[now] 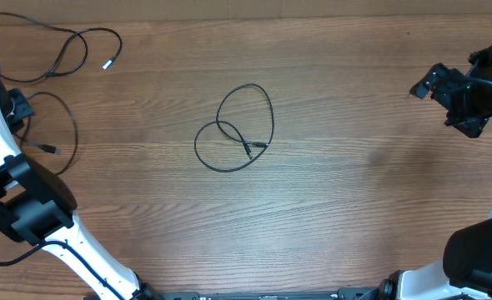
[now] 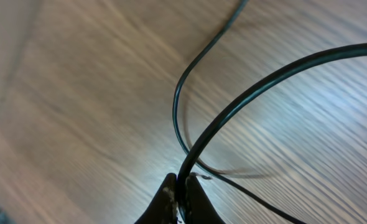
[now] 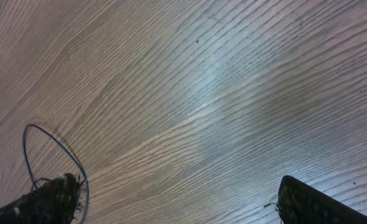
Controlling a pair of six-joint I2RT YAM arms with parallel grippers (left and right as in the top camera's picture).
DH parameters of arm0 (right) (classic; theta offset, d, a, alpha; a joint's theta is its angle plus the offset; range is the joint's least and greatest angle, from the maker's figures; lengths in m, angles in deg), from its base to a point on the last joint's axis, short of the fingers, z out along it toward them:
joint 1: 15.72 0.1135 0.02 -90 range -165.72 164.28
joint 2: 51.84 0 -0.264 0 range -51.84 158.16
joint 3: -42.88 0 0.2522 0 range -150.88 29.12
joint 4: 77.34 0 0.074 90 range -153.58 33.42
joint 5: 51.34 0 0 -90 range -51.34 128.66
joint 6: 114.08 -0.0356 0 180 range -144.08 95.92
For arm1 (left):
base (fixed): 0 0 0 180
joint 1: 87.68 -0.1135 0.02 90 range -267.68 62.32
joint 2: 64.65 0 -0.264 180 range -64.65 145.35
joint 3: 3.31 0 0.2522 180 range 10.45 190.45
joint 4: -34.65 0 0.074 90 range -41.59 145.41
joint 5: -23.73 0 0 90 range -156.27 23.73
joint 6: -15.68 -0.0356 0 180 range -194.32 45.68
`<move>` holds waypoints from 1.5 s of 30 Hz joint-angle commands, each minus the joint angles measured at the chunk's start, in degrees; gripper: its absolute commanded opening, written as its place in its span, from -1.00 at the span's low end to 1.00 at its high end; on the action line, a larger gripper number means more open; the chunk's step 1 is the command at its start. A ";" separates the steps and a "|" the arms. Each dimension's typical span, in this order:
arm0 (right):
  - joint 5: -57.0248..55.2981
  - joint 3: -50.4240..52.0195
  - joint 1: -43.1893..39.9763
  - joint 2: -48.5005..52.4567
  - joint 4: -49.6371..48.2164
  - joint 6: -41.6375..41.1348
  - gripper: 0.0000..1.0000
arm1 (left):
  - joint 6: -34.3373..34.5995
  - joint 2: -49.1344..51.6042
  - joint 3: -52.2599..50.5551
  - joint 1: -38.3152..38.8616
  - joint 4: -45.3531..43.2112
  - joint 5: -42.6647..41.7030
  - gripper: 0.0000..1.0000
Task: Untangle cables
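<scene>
Left claw (image 2: pixel 180 198) was, we saw, pinched shut on a thin black flexible cord (image 2: pixel 233 109) at the left edge of the brown wooden table (image 1: pixel 354 208). Right claw (image 3: pixel 177 208) hung at the far right, fingers spread wide, holding nothing. A looped black cord (image 1: pixel 254 148) lay at mid-table, well apart from both claws. A black cord with a silvery-white tip (image 1: pixel 107 64) sprawled in the far left corner.

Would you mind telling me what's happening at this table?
The left gripper is shut on a thin black cable on the left. The right gripper hangs open and empty on the right. A looped cable lies untouched in the middle of the table, and another cable with a silvery tip lies far left.
</scene>
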 commanded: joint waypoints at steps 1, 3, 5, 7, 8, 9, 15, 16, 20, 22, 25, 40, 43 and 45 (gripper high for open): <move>0.02 -0.13 0.04 0.09 -0.11 0.20 1.00 | 8.61 -0.55 -2.32 0.35 -3.34 7.39 -0.91; 0.02 -0.13 0.04 0.09 -0.13 0.20 1.00 | 10.34 -0.55 -2.73 0.35 -5.70 6.64 -0.92; 0.02 -0.13 0.04 0.09 -0.13 0.20 1.00 | 11.37 -0.55 -2.93 0.33 -7.91 6.62 -0.91; 0.02 -0.13 0.04 0.09 -0.11 0.20 1.00 | 12.22 -0.55 -3.08 0.22 -10.01 6.69 -0.92; 0.04 -0.13 0.04 0.09 -0.13 0.20 1.00 | 13.25 -0.52 -3.15 0.07 -10.71 6.62 -0.91; 0.02 -0.13 0.04 0.09 -0.11 0.20 1.00 | 15.54 -0.52 -3.28 -0.13 -11.34 6.51 -0.91; 0.02 -0.13 0.04 0.09 -0.11 0.20 1.00 | 18.43 -0.42 -3.34 -1.75 -13.27 -6.54 -0.91; 0.02 -0.13 0.04 0.09 -0.13 0.20 1.00 | 18.75 -0.44 -3.34 -1.86 -13.31 -8.52 -0.91; 0.02 -0.13 0.04 0.09 -0.13 0.20 1.00 | 20.41 -0.44 -3.34 -1.62 -12.46 -13.22 -0.92; 0.02 -0.13 0.04 0.09 -0.13 0.20 1.00 | 21.11 -0.44 -3.34 -1.01 -11.13 -13.27 -0.91; 0.02 -0.13 0.04 0.09 -0.13 0.20 1.00 | 21.62 -0.52 -3.34 0.57 -9.14 -13.00 -0.92; 0.04 -0.13 0.04 0.09 -0.13 0.20 0.99 | 32.50 -6.16 -2.91 10.95 -6.01 -12.13 -0.91; 0.02 -0.13 0.04 0.09 -0.11 0.20 1.00 | 33.51 -6.16 -2.91 11.04 -6.25 -11.61 -0.91; 0.02 -0.13 0.04 0.09 -0.13 0.20 1.00 | 34.47 -6.14 -2.93 10.58 -5.99 -9.49 -0.91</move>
